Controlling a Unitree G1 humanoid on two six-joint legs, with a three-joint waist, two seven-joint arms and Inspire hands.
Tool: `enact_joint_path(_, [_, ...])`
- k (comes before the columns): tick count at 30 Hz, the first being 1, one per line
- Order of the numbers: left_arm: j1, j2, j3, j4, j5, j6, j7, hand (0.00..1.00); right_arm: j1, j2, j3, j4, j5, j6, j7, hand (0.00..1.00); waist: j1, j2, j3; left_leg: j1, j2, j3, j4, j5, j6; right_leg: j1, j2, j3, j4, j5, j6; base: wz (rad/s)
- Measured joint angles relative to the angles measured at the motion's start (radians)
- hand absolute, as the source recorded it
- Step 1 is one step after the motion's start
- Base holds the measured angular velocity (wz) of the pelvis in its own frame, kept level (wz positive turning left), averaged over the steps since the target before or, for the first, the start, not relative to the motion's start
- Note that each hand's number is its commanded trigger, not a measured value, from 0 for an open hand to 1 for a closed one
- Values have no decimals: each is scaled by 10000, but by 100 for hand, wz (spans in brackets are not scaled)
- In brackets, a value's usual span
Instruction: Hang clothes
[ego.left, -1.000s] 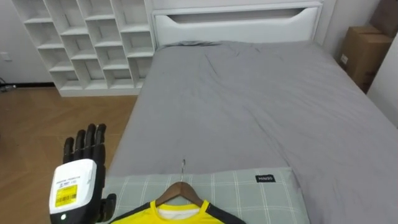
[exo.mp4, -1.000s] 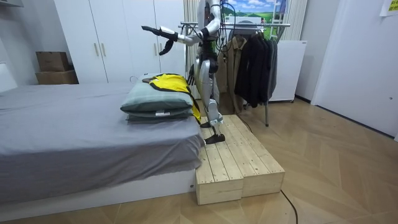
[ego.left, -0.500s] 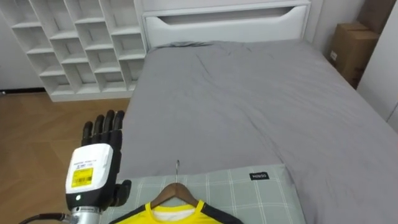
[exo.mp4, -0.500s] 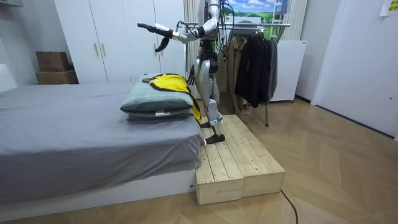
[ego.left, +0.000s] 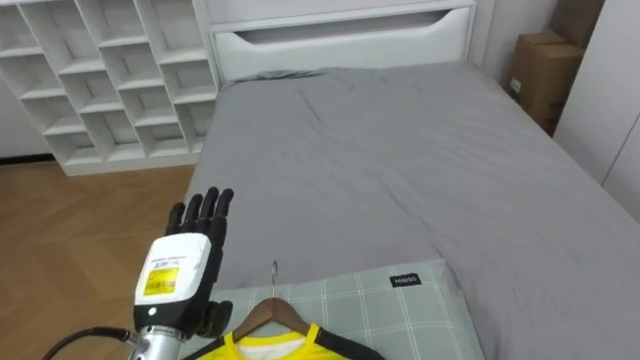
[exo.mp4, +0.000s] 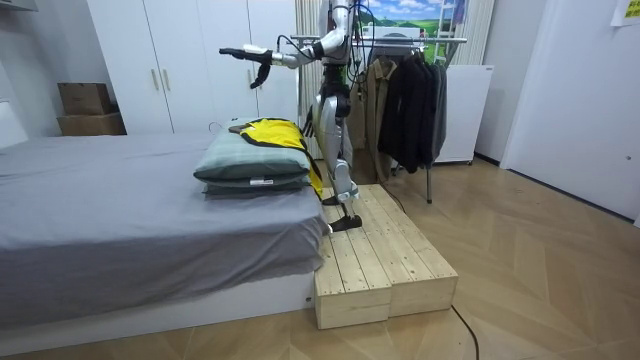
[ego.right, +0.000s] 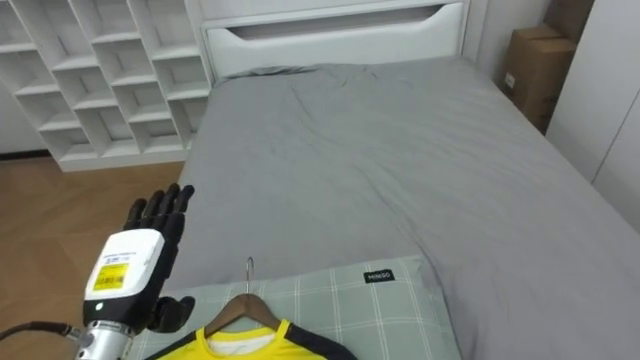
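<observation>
Yellow cloth marks the task's thing: one shirt (exo.mp4: 272, 130), lying flat on top of the pillow stack (exo.mp4: 255, 165). It is already threaded on a single wooden hanger (ego.left: 290, 312). The hanger's metal hook (ego.left: 274, 272) sticks out beyond the collar, free of the fabric, which probably leaves it easy to pinch and lift.

The stack looks like two pillows, a green checked one on a greyer one. It sits at the near end of the one grey bed (ego.left: 400, 170), raising the shirt towards the robot's reach.

The left hand (ego.left: 180, 285) is above the stack's left edge, just beside the hanger and not touching it. Its back faces the camera, its fingers are straight and close together, and it holds nothing. Held high and flat like this, it seems poised to come down on the hook or the hanger neck.

In the room view the robot stands on a wooden platform (exo.mp4: 385, 260) right beside the stack, with that arm stretched out over it. One clothes rack (exo.mp4: 425, 40) stands behind the robot, on the far side from the stack. Several dark garments (exo.mp4: 410, 100) hang on it, and it is the likely place for the shirt.
</observation>
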Motion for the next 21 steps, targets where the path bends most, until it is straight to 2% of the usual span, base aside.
enact_joint_path(6, [-290, -9, 7, 947, -1165, 46, -339, 0, 10, -1, 2, -15, 81, 20, -13, 0, 3, 1, -13, -84, 22, 76, 8, 0, 1, -147, 1, 50, 68, 1, 1, -3])
enact_joint_path(13, [-357, -14, 103, 2748, -1175, 71, -911, 0, 20, 48, -9, -28, 131, 141, -93, 0, 10, -108, -49, -83, 25, 77, 14, 0, 1, -128, 1, 25, 63, 1, 1, 0])
enact_joint_path(15, [-356, -44, 261, 3032, -1175, 89, -1139, 0, 20, 90, -17, -12, 154, 146, -92, 0, 16, -135, -64, -94, 25, 77, 14, 0, 1, -95, 2, 26, 63, 1, 1, 0])
enact_joint_path(18, [-329, -100, 419, 3271, -1174, 229, -1485, 0, 29, 101, -20, 6, 214, 163, -93, 0, 39, -191, -35, -106, 25, 77, 45, 0, 1, -108, 3, 33, 63, 4, 0, 0])
enact_joint_path(21, [-331, -100, 431, 3447, -1170, 230, -1622, 0, 27, 101, -81, 15, 227, 223, -94, 0, 41, -172, -47, -117, 25, 77, 64, -1, 2, -110, 3, 32, 63, 7, 3, 0])
